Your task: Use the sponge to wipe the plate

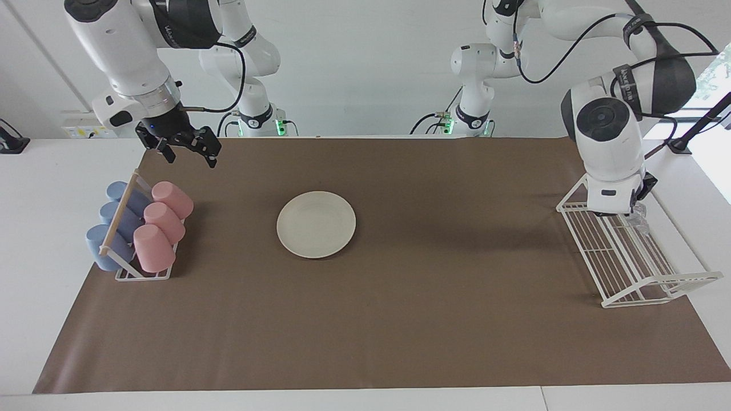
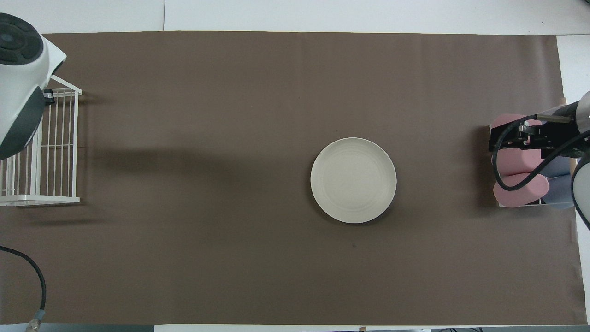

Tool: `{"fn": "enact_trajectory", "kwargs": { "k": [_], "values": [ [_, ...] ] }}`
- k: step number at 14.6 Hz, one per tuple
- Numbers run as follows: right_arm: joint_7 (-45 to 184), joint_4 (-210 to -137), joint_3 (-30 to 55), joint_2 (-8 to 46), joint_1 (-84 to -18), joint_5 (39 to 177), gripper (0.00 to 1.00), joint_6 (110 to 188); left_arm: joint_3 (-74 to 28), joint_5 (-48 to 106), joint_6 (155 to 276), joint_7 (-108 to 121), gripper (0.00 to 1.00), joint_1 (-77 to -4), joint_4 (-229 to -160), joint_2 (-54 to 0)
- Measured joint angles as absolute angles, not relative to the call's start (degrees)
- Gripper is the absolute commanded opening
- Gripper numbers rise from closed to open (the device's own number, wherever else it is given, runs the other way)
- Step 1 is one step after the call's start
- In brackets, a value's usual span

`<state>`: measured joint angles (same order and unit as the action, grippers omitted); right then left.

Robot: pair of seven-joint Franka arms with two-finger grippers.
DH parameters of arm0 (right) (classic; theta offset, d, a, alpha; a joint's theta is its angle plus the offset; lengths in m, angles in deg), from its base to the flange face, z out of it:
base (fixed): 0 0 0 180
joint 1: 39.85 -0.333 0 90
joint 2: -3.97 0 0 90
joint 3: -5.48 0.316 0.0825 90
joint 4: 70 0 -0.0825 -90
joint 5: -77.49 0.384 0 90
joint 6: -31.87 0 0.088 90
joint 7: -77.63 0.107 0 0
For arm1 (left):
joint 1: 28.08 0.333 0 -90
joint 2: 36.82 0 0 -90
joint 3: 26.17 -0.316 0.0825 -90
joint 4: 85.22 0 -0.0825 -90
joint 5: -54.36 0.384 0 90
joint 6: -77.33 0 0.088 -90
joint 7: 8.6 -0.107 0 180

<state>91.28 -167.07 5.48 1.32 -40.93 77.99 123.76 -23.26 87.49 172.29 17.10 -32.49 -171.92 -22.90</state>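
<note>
The plate (image 1: 316, 224) is cream-white and lies bare on the brown mat near the table's middle; it also shows in the overhead view (image 2: 353, 180). My left gripper (image 1: 635, 212) hangs over the end of the white wire rack (image 1: 628, 268) that is nearer to the robots, mostly hidden by its own wrist. A bit of the silvery sponge (image 1: 641, 221) shows under it, lifted off the rack. In the overhead view the arm hides both. My right gripper (image 1: 188, 158) is open and empty, waiting in the air over the cup rack's end; it also shows in the overhead view (image 2: 516, 138).
The wire rack (image 2: 50, 147) stands at the left arm's end of the table. A rack of pink cups (image 1: 163, 222) and blue cups (image 1: 114, 222) stands at the right arm's end. The brown mat (image 1: 400, 319) covers the table around the plate.
</note>
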Motion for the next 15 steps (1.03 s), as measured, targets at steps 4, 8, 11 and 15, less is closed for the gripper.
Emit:
{"fn": "enact_trajectory", "kwargs": {
  "k": [4,8,11,15],
  "values": [
    [104.7,-166.5,5.9,0.9,-41.0,78.1,1.0,120.9,-23.9,66.7,165.4,17.2,0.0,-32.7,-165.3,-22.7],
    [120.2,-166.4,8.7,0.8,-41.1,81.6,1.0,120.6,-24.9,43.0,164.1,18.8,0.0,-27.7,-163.5,-22.6],
    [133.4,-166.4,9.4,0.7,-41.7,85.1,1.0,120.6,-24.9,29.3,164.1,20.8,0.0,-24.6,-163.6,-22.5],
    [146.0,-166.8,9.8,0.5,-46.7,86.6,1.0,121.6,-24.8,12.1,164.1,22.0,0.0,-22.6,-166.9,-22.4]
  ]
}}
